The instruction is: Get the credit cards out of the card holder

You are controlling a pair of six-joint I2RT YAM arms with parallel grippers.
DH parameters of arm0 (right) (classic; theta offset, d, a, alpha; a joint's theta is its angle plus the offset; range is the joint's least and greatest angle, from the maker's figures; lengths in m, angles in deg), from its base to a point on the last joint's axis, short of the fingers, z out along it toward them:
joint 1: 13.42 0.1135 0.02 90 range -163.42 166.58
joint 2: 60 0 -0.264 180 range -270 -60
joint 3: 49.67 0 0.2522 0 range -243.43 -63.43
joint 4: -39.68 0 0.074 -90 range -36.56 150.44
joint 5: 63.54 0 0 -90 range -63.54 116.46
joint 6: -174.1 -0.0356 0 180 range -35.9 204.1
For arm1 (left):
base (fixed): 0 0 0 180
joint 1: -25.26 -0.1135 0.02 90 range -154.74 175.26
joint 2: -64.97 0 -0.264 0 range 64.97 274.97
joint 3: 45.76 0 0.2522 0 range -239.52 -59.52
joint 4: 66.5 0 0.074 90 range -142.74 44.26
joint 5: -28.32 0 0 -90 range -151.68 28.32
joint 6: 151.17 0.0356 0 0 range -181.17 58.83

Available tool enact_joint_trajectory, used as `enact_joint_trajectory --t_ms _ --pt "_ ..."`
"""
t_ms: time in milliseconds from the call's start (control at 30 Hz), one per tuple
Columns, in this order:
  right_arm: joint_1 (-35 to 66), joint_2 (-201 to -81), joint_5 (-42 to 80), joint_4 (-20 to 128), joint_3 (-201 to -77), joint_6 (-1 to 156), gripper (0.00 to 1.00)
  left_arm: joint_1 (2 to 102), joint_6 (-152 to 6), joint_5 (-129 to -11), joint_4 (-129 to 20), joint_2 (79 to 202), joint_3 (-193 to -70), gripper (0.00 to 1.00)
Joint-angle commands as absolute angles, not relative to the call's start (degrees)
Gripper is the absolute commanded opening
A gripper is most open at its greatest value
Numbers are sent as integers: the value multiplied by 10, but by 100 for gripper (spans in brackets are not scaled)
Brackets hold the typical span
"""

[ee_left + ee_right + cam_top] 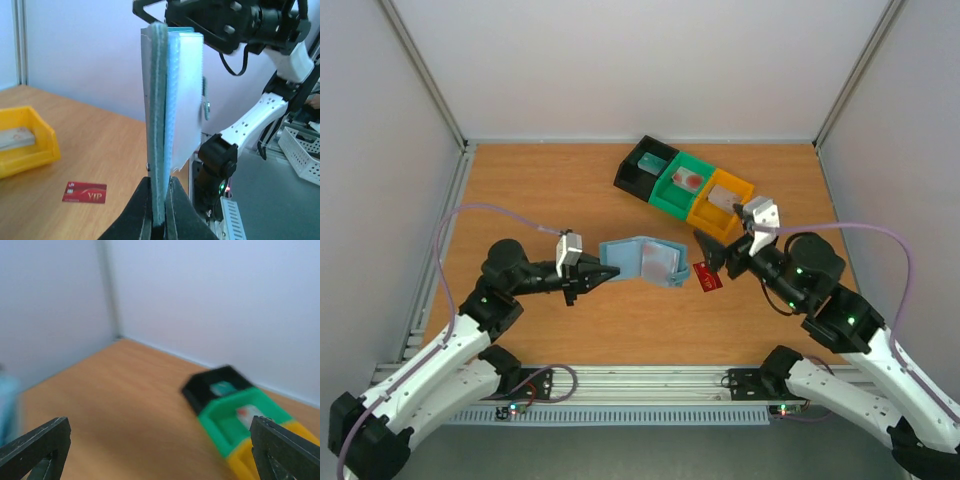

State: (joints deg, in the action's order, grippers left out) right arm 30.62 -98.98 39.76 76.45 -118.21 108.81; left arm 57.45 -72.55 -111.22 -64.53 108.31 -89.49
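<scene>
the wooden tabletop [540, 190] fills the floor of a pale-walled enclosure, with the two arms reaching in from its near edge. the left arm [470, 320] stretches toward the middle and the right arm [840, 320] bends in from the other side. at the back of the tabletop, just right of the middle, three bins sit touching in a slanted row: a black bin [638, 172], a green bin [670, 198] and an orange bin [705, 220], each with something small inside (too small to identify from above). the card holder [642, 260], light blue and soft, is near the centre, lifted off the wood and open like a book in the overhead view; the left jaws are clenched on its left edge, and the left wrist view shows the card holder [170, 100] standing upright with that edge pinched between the two black fingers. the right jaws are spread wide with nothing between them, hanging just right of the holder. a dark red card [708, 275] lies flat on the tabletop beside the right jaws, apart from the holder, face up with gold lettering in the left wrist view [85, 192].
</scene>
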Motion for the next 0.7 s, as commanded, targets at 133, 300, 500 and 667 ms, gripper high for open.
enact_joint_trajectory --t_ms 133,300,500,667 --pt "310 -953 -6 864 -1206 1145 98 570 -782 -1116 -732 1075 -927 0" --pt "310 -976 25 862 -1211 1130 96 571 -770 -1122 -725 1071 -929 0" --pt "310 -1023 53 880 -1255 1157 72 572 -747 -1153 -715 1061 -927 0" --pt "309 -1043 57 902 -1274 1153 67 572 -746 -1155 -725 1057 -924 0"
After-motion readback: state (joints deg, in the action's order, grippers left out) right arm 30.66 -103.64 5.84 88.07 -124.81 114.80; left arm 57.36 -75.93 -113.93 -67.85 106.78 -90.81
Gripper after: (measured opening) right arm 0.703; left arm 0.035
